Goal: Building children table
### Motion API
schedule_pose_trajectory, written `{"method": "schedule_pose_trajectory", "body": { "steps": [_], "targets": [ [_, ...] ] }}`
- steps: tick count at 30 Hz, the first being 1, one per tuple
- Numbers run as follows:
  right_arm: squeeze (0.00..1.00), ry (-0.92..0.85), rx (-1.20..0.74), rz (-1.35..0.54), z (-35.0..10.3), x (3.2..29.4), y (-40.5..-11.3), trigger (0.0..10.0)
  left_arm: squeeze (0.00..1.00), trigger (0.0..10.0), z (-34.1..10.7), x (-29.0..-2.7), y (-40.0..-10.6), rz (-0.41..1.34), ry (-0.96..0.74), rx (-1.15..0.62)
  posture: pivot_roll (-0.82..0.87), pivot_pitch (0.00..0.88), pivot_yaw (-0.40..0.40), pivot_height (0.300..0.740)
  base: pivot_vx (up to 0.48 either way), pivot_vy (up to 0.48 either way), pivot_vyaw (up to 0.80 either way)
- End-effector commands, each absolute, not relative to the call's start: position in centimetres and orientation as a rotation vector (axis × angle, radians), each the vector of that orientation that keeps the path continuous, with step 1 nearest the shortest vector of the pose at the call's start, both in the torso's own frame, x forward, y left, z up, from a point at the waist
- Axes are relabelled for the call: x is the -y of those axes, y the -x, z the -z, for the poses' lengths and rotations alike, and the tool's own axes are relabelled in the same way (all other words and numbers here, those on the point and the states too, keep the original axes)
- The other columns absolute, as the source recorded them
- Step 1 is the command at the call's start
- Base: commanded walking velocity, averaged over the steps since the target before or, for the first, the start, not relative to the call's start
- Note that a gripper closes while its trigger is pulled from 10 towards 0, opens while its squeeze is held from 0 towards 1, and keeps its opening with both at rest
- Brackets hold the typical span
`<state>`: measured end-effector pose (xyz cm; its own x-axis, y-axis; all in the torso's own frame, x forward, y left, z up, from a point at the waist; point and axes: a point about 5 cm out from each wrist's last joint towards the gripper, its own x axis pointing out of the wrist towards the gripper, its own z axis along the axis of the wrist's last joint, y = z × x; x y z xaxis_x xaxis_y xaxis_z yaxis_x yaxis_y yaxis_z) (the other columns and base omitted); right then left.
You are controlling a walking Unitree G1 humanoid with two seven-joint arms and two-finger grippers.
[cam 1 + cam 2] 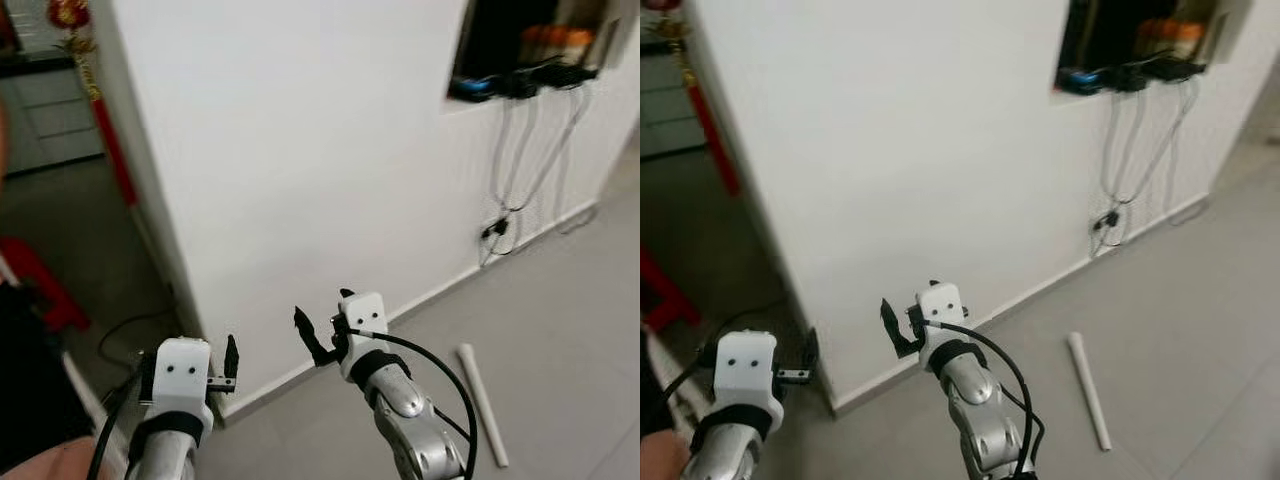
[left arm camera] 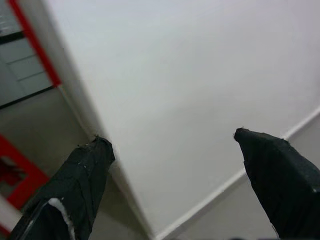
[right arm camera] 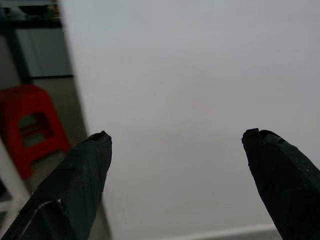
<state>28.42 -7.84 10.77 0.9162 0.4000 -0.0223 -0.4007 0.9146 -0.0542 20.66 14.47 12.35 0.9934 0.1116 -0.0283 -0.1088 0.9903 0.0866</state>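
At the far left, past the wall's outer corner, a red stool (image 3: 37, 125) stands on the darker floor, and a red hanging ornament (image 1: 95, 90) runs down beside that corner. The left gripper (image 2: 172, 150) is raised in front of the white wall (image 1: 300, 150), close to the corner where the skirting board meets the floor; its two black fingers (image 2: 82, 172) stand well apart with nothing between them. Just to its right, the right gripper (image 3: 175, 145) is also held up facing the wall, its fingers (image 3: 280, 165) spread wide and empty. Further right, a white table leg (image 1: 482, 400), a long round piece, lies flat on the grey floor (image 1: 560, 330), near the right arm and apart from the wall. Above it, cables (image 1: 520, 170) hang from a dark recess (image 1: 520, 45) in the wall down to a socket near the skirting.
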Motion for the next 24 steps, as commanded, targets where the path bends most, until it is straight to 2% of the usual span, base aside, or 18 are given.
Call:
{"method": "schedule_pose_trajectory", "body": {
  "steps": [1,12,24],
  "targets": [
    [0.0,0.042,-0.004,-0.413,-11.03,7.74,-28.44,10.0,0.0,10.0,-12.27,-14.43,-20.53,-0.106,-0.097,-0.035,-0.02,0.0,0.015,0.74,0.0,-0.458,0.0],
    [0.0,0.045,-0.006,-0.412,-11.04,7.81,-28.53,10.0,0.0,10.0,-12.14,-14.67,-20.53,-0.126,-0.098,-0.039,-0.02,0.0,0.01,0.74,0.0,-0.458,0.0],
    [0.0,0.048,-0.01,-0.412,-11.02,7.8,-28.53,10.0,0.0,10.0,-12.15,-14.95,-20.62,-0.154,-0.066,-0.043,-0.02,0.0,0.005,0.74,0.0,0.0,0.0]
  ]
}}
